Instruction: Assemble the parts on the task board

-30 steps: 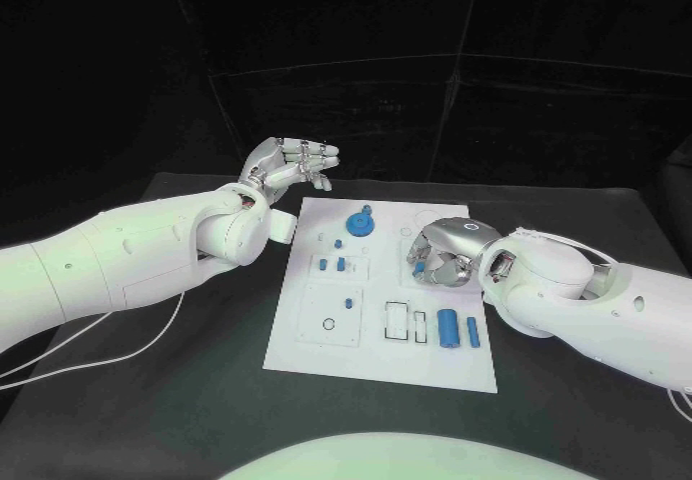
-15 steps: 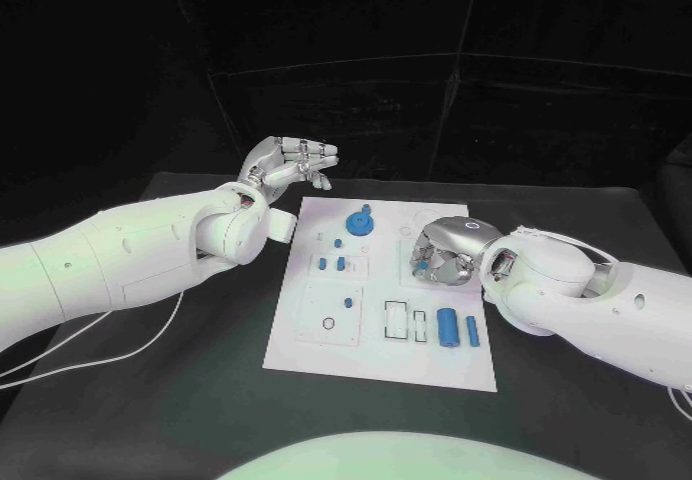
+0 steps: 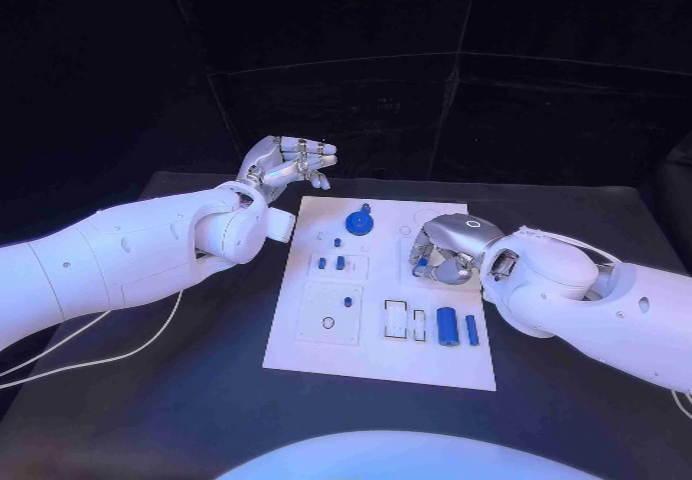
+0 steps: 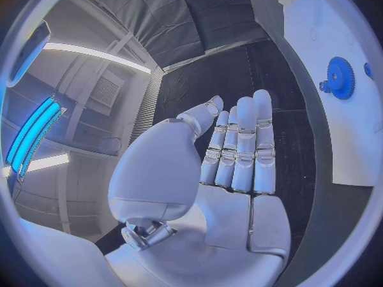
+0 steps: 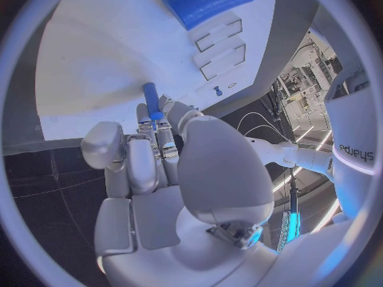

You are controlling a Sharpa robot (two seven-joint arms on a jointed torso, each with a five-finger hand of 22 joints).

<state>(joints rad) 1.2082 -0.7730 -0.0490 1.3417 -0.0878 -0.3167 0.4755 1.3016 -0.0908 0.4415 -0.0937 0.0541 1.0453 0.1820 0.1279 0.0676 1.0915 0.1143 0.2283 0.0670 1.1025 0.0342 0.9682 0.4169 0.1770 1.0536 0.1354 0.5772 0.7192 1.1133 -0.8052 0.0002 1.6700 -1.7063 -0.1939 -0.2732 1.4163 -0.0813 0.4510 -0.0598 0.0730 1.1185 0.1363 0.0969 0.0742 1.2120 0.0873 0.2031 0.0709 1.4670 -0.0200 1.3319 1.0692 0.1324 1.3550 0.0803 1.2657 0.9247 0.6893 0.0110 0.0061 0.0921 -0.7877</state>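
Task board [image 3: 378, 345], blue parts [image 3: 456, 327] in recesses

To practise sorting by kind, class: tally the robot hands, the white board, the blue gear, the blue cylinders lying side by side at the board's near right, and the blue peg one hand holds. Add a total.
Robot hands: 2 (left robot hand, right robot hand)
White task board: 1
Blue gear: 1
Blue cylinders: 2
Blue peg: 1
Total: 7
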